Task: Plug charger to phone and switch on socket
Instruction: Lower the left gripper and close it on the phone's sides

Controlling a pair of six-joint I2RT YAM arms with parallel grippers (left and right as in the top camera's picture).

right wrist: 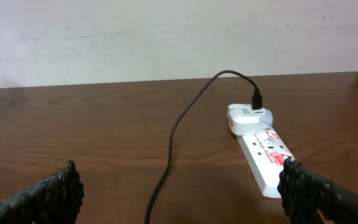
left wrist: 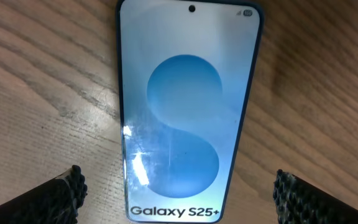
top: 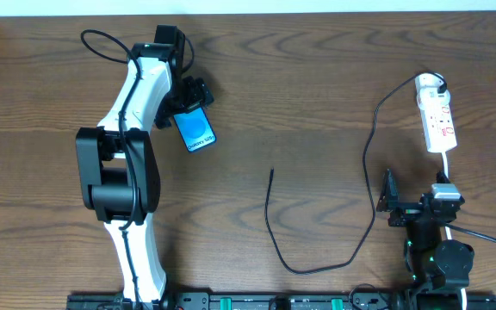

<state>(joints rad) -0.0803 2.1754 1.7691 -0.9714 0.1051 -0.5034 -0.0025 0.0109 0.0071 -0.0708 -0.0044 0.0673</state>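
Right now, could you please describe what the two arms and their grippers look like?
The left arm has white links, black joint housings and a thin black cable along it. The right arm looks mostly black, with a pale block near its wrist. The left gripper and right gripper have black fingers with a knobbly texture.

The phone (top: 195,131) lies on the tabletop (top: 300,103) toward its far left corner. The socket (top: 437,120) sits near the right edge, with the charger (top: 269,185) plugged in and trailing to the middle.
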